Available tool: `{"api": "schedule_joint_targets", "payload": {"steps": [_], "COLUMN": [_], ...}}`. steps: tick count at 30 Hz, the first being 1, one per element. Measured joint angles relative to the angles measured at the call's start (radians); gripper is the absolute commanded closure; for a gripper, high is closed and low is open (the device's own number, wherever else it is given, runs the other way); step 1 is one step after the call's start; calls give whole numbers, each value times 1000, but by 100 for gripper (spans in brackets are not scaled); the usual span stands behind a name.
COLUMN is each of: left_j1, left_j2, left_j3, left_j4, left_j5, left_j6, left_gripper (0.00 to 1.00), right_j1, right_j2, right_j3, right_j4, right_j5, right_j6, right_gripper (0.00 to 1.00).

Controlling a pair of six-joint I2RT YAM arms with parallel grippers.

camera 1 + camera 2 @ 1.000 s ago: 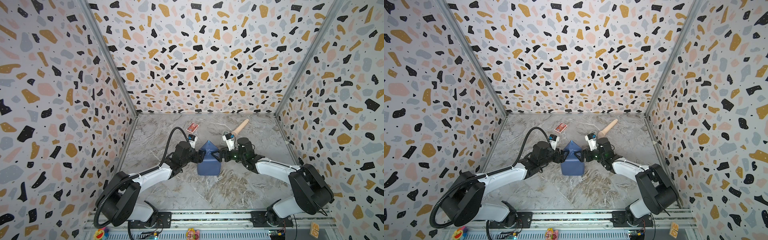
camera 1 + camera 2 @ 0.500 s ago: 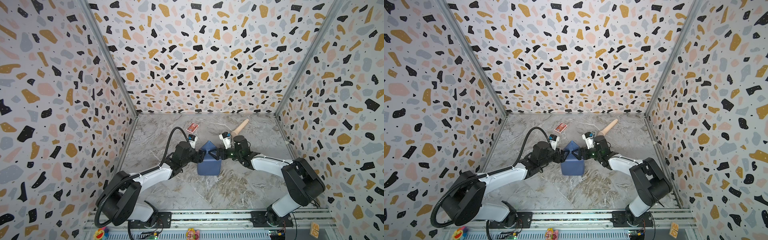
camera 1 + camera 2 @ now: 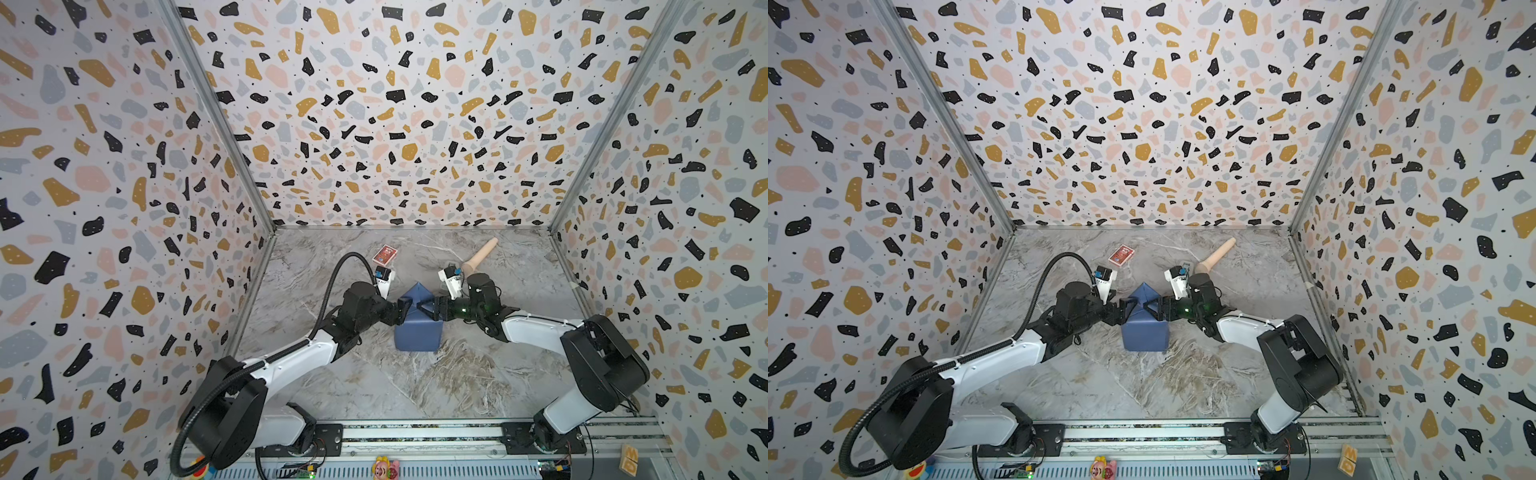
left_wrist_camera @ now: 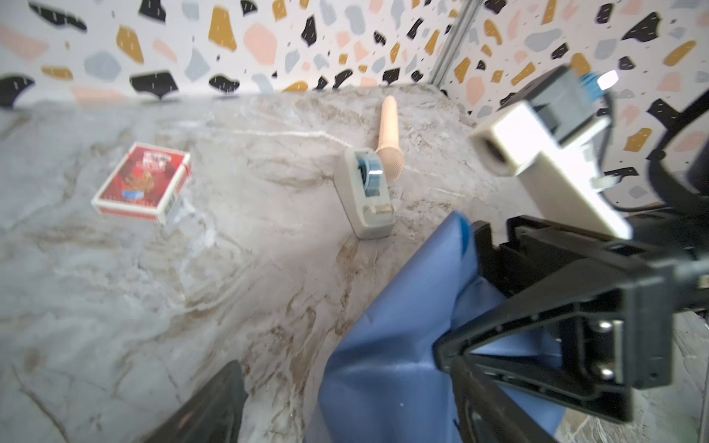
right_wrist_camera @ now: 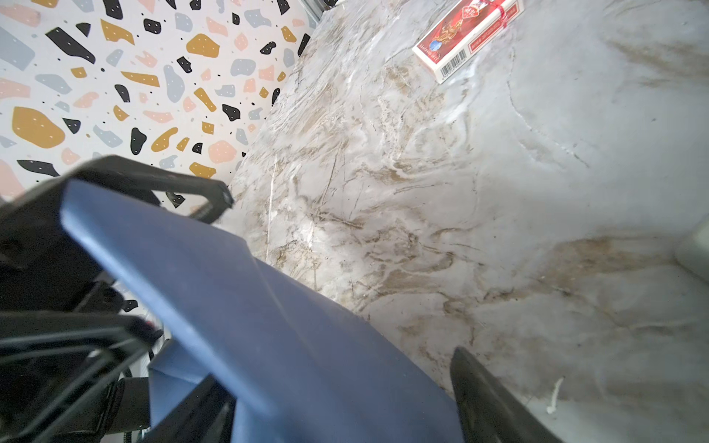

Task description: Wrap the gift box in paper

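Right gripper (image 3: 427, 309) had closed in on the paper (image 3: 417, 336) opposite the left gripper (image 3: 403, 309). Both claws gaped wide astride its peak, visibly pinching nothing, so the top fold seemed next.

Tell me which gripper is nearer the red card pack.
Left. The left gripper sits at the left flank of the paper, the red card pack beyond it; the right gripper sits at the opposite flank, farther off.
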Motion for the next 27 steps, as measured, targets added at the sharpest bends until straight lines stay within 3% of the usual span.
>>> {"api": "schedule_joint_targets", "payload": {"steps": [4, 8, 11, 16, 22, 27], "left_j1": [31, 57, 65, 65, 65, 66], "left_j2": [2, 109, 189, 272, 298, 301], "left_j3": [32, 179, 300, 407, 428, 432], "left_j4": [17, -57, -129, -244, -324, -336], "left_j5": [92, 222, 304, 396, 452, 483], "left_j6": [96, 214, 297, 406, 474, 493], "left_gripper": [11, 11, 20, 44, 68, 79], "right_j1": [1, 1, 2, 2, 2, 2], "right_j2": [0, 0, 0, 0, 0, 0], "right_j3": [0, 0, -1, -1, -1, -1], "right_j4": [2, 2, 3, 3, 3, 3], "right_j5": [-3, -2, -2, -2, -1, -1], "right_j6": [0, 0, 0, -1, -2, -2], "right_gripper": [19, 19, 19, 19, 20, 20]}}
